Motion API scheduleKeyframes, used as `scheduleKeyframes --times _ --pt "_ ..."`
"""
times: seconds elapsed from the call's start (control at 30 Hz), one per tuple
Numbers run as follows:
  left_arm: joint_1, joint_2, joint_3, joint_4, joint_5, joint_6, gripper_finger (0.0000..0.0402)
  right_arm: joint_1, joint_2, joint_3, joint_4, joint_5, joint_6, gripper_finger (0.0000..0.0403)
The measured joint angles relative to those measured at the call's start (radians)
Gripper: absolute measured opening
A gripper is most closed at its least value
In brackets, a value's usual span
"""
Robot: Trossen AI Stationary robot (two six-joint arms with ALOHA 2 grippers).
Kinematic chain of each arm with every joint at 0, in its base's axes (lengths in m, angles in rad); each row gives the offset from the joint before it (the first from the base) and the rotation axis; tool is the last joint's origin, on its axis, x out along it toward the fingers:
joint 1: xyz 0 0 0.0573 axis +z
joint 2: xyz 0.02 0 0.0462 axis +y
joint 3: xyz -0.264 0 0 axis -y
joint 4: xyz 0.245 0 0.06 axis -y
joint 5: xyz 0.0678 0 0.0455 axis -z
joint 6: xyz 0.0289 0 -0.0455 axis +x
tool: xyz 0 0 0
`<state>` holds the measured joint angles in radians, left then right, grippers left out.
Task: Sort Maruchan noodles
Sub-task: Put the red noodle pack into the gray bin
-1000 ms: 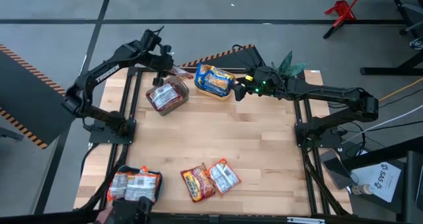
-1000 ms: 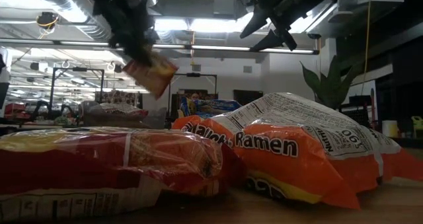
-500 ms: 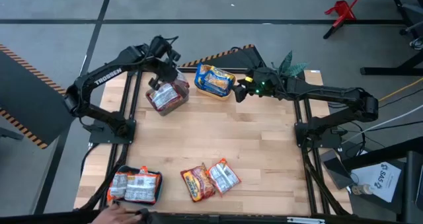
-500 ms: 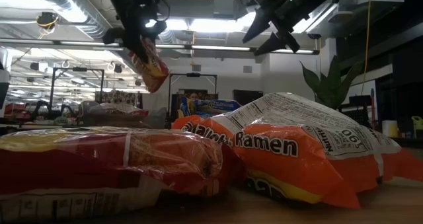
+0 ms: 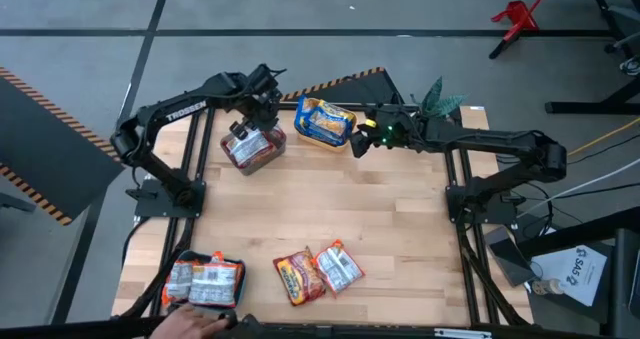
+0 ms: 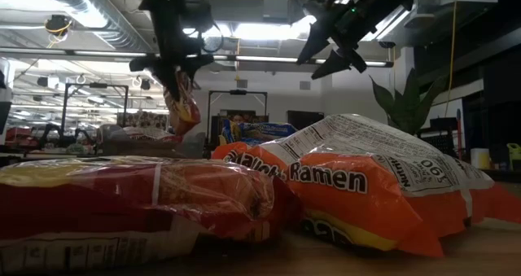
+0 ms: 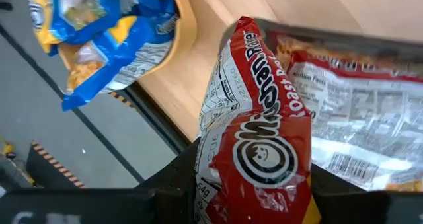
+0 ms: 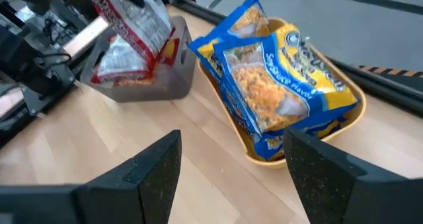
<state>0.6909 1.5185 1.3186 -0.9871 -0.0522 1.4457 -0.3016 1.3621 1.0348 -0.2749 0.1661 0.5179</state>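
Left gripper point(image 5: 245, 127) clamped on a red packet point(image 7: 261, 148), held on end above the grey bin point(image 5: 268, 154) of red packets at the worktop's point(image 5: 380, 209) far side. Right gripper point(image 8: 228, 159) hangs with fingers spread, nothing in it, beside the yellow bin point(image 8: 344, 118) of blue packets point(image 8: 277, 78). More packets point(image 5: 318, 271) lie near the front edge.

From above, the worktop point(image 5: 330, 209) was evenly and brightly lit, with only soft shadows beneath the arms. At table height the room was dim, and ceiling strip lights point(image 6: 244, 32) glared behind silhouetted arms. The nearest ramen packets point(image 6: 358, 186) loomed large and slightly soft. The held packet point(image 7: 264, 145) filled the left wrist view, its shiny wrapper catching glare.
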Motion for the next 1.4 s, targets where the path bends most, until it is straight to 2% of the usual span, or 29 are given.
scheduleKeyframes --times 0.17,0.37,0.53,1.13,1.4 --pt "-0.017 0.023 0.0 0.004 -0.044 0.113 0.0119 0.0 0.013 0.0 0.005 0.0 0.015 0.025" --pt "-0.026 0.07 0.0 0.005 -0.038 0.102 0.0119 0.0 0.013 0.0 0.01 -0.001 0.016 0.025" --pt "-0.03 0.109 0.0 0.016 -0.089 0.102 0.0119 0.0 0.013 0.0 0.01 -0.02 0.017 0.025" --pt "-0.024 0.205 0.0 0.053 -0.071 0.101 0.0119 0.0 0.011 0.001 0.01 -0.028 0.016 0.025" --pt "-0.023 0.229 0.0 0.078 -0.025 0.049 0.0133 0.0 0.011 0.001 0.01 -0.028 -0.001 0.025"
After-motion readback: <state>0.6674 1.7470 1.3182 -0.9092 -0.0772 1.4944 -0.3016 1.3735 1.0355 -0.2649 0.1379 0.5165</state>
